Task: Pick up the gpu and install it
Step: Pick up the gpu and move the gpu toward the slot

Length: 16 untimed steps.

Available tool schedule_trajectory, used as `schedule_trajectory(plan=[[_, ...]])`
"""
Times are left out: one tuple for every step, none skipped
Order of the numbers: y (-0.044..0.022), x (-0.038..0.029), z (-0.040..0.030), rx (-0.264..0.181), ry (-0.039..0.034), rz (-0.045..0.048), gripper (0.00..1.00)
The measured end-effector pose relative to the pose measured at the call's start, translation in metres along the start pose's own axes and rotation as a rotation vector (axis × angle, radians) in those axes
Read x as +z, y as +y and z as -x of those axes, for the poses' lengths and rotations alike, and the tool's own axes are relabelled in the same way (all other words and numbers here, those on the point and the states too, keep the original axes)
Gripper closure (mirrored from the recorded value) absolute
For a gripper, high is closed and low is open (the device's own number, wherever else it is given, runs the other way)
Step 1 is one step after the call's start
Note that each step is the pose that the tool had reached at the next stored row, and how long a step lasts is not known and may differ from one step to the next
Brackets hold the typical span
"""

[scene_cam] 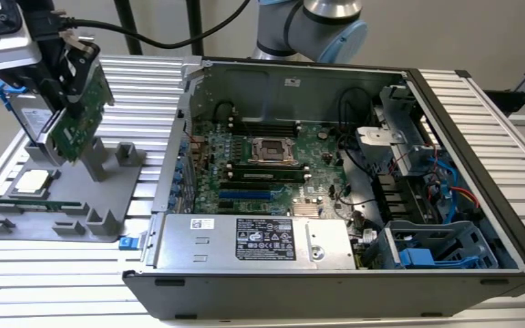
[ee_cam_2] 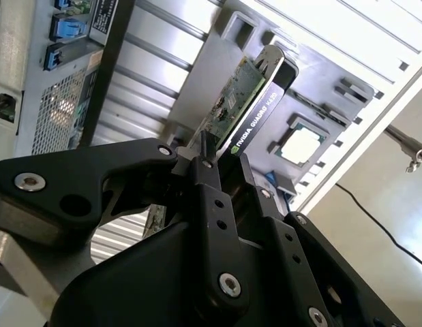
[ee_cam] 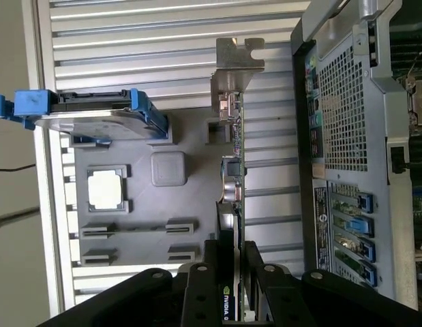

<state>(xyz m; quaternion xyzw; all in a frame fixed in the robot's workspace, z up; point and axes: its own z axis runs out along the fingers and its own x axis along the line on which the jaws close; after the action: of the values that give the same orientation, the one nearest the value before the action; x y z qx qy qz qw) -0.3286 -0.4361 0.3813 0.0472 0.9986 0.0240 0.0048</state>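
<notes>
My gripper (scene_cam: 73,72) is shut on the gpu (scene_cam: 78,119), a green circuit board with a black shroud. I hold it tilted just over the grey parts holder (scene_cam: 80,205) at the exterior view's left, outside the computer case (scene_cam: 335,171). In the second wrist view the black fingers (ee_cam_2: 212,180) clamp the gpu (ee_cam_2: 246,102) near its middle. In the first wrist view the gpu (ee_cam: 232,174) is edge-on, with its silver bracket (ee_cam: 236,61) at the far end from my gripper (ee_cam: 231,269).
The open case lies on its side with the motherboard and a blue slot (scene_cam: 244,194) exposed. On the holder sit a hard drive with blue rails (ee_cam: 95,116), a processor chip (ee_cam: 105,189) and a memory stick (scene_cam: 25,203). The ribbed metal table (scene_cam: 52,273) runs around them.
</notes>
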Motion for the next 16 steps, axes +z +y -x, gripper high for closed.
schedule_trajectory(plan=[[0.0,-0.0008,0.0,0.0,0.0,0.0001,1.0],[0.0001,-0.0017,0.0,0.0,0.0,0.0,1.0],[0.0001,-0.0025,0.0,0.0,0.0,0.0,1.0],[0.0002,-0.0036,0.0,0.0,0.0001,0.0,1.0],[0.0002,-0.0045,0.0,0.0,0.0,0.0,1.0],[0.0003,-0.0057,0.0,0.0,0.0001,-0.0001,1.0],[0.0003,-0.0068,0.0,0.0,0.0,0.0,1.0],[0.0004,-0.0079,0.0,0.0,0.0,0.0,1.0],[0.0004,-0.0091,0.0,0.0,0.0,0.0,1.0],[0.0005,-0.0102,0.0001,0.0,0.0,0.0,1.0],[0.0005,-0.0113,0.0001,0.0,0.0,0.0,1.0],[0.0006,-0.0123,0.0001,0.0,-0.0001,0.0001,1.0],[0.0006,-0.0132,0.0001,0.0,-0.0001,0.0001,1.0],[0.0007,-0.0142,0.0001,0.0,0.0,0.0,1.0],[0.0007,-0.0151,0.0001,0.0,0.0,0.0,1.0],[0.0007,-0.0159,0.0001,0.0,-0.0001,0.0001,1.0]])
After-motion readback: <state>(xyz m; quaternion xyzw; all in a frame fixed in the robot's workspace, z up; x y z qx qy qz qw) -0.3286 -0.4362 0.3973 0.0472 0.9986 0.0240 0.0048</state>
